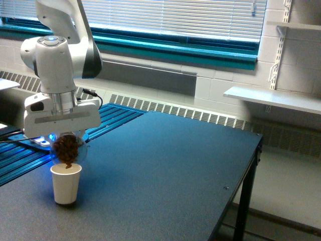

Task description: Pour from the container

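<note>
- One clear container (67,149), tipped just above the paper cup (65,184), looks light, rigid and slippery.
- Gripper (64,136) clasps its upper body, a sound hold.

Tipped container (67,149) above paper cup (65,184)

Arm (57,47): glossy white rounded shells, dark grey band at the joint. Ribbed silver metal collar below the wrist. Hand (61,119) is a wide white rectangular block with a dark slot line along its face. Thin black cable loops off the wrist side.
</note>
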Robot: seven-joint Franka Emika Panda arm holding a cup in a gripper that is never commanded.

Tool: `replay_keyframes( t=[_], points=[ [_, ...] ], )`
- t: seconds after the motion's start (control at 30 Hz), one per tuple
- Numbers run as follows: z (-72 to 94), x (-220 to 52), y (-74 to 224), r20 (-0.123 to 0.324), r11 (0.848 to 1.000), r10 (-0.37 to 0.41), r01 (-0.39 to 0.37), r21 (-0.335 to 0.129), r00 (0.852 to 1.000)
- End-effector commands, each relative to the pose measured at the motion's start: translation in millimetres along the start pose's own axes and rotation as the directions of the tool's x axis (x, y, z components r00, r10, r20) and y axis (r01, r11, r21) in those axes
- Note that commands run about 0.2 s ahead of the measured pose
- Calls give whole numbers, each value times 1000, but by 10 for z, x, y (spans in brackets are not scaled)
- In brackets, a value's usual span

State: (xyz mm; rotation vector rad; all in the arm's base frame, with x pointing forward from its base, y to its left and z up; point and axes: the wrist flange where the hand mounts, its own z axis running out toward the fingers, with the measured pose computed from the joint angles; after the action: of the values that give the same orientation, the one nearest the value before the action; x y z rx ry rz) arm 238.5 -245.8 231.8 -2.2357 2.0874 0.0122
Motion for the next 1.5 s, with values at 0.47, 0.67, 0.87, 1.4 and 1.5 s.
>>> replay_keyframes(
  t=[0.47,0.67,0.87,1.4,1.5],
  points=[
    [32,52,-69,7,1000,7,-7,-16,1000],
    [48,60,-68,14,1000,10,-9,-20,1000],
    [51,85,-57,13,1000,13,-13,-25,1000],
    [22,129,-74,13,999,22,-21,-28,1000],
    [12,145,-74,12,999,23,-22,-30,1000]
  ],
)
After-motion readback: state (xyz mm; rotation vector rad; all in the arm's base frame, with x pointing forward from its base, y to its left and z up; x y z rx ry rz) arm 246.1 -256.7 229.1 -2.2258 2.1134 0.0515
